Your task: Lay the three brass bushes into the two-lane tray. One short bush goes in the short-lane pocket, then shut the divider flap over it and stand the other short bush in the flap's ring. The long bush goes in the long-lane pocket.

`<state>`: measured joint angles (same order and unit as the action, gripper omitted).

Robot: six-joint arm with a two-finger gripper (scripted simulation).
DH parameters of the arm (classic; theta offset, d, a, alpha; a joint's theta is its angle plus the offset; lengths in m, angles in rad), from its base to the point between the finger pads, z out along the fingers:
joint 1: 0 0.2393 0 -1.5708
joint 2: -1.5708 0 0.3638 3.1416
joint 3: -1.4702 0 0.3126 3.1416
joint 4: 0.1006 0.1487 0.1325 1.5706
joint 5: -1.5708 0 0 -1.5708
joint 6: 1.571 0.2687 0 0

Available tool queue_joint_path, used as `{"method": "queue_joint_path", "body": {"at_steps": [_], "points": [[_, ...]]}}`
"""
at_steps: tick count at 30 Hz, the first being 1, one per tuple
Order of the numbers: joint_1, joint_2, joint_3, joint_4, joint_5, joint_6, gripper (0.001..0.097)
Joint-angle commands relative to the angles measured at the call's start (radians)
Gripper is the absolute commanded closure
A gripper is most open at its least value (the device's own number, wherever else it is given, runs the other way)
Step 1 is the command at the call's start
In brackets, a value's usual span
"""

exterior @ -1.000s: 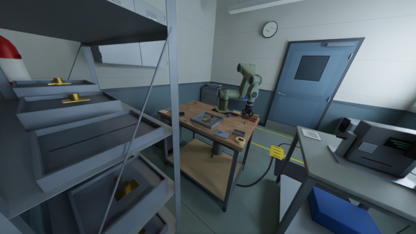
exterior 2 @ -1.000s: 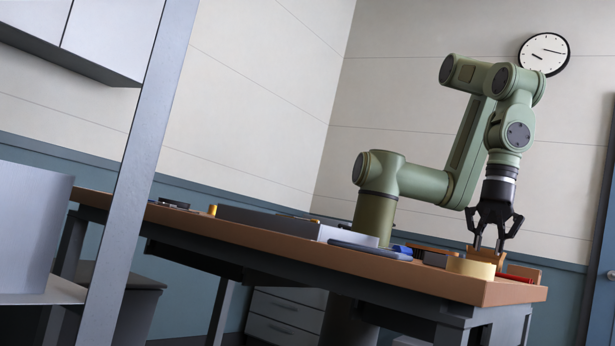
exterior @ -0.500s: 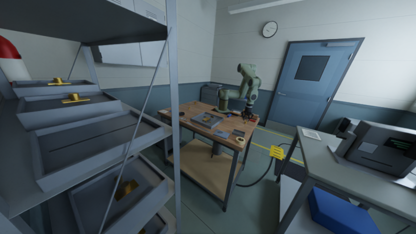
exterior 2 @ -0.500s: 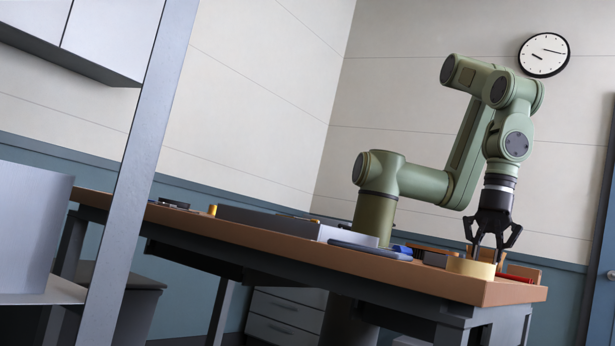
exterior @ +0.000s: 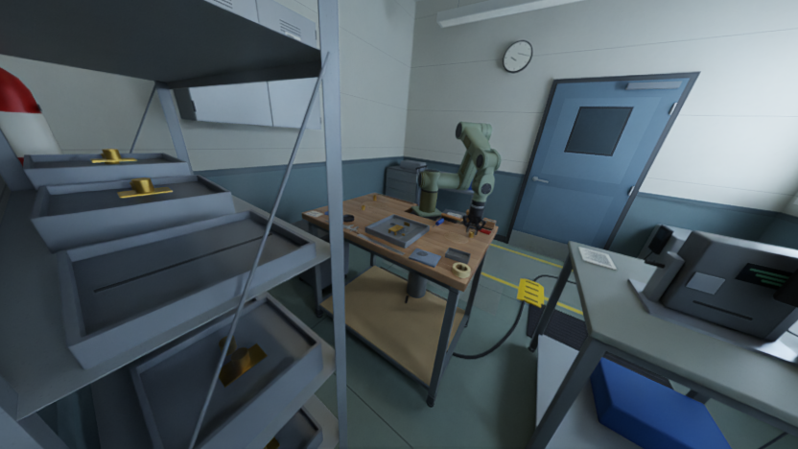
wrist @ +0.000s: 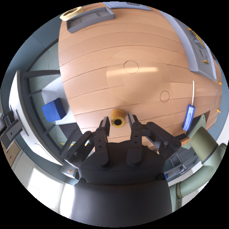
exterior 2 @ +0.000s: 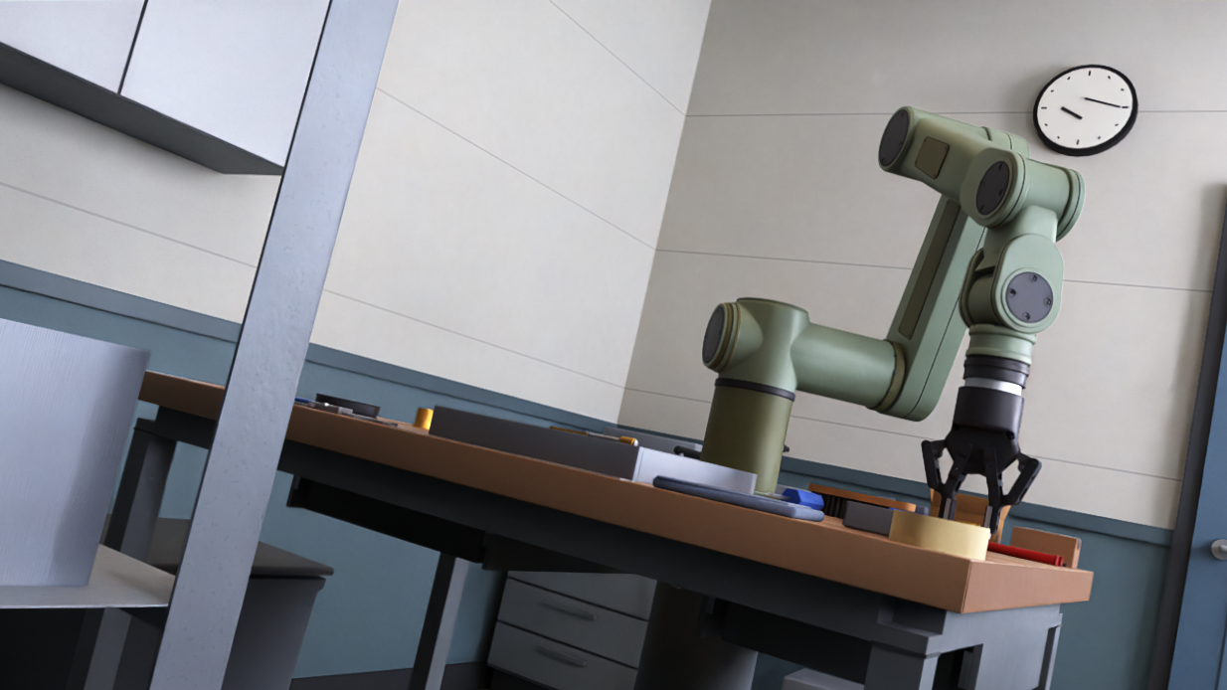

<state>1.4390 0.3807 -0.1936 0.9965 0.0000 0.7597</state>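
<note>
A brass bush [wrist: 117, 118] stands upright on the wooden table near its right end, and my gripper [wrist: 118, 121] [exterior 2: 978, 502] [exterior: 474, 228] is lowered around it, open and holding nothing. The grey two-lane tray [exterior: 397, 229] [wrist: 201, 55] lies in the middle of the table with brass pieces in it. Another small brass bush [exterior 2: 423, 418] stands at the far left end of the table. A roll of tape [exterior 2: 939, 534] lies in front of the fingertips in the second side camera.
Behind the table is a blue-grey wall band with a drawer cabinet [exterior: 404, 180] and a blue door [exterior: 591, 156]. A blue tool [wrist: 189, 117], a grey block [exterior: 457, 256] and the tape roll [exterior: 461, 270] lie on the table. A metal shelf rack [exterior: 167, 234] fills the foreground.
</note>
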Motion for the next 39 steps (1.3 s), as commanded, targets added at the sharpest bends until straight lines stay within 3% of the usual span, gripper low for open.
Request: {"method": "queue_joint_path", "body": {"at_steps": [1, 12, 31, 39], "points": [[0.0, -0.001, 0.001, 0.0, 0.0, 0.0, 0.0521], [0.0, -0.001, 0.001, 0.0, 0.0, 0.0, 0.0526], [0.0, 0.0, 0.0, -0.001, 0.0, 0.0, 0.0901], [0.0, -0.004, 0.005, 0.008, 0.0, 0.0, 0.0901]]}}
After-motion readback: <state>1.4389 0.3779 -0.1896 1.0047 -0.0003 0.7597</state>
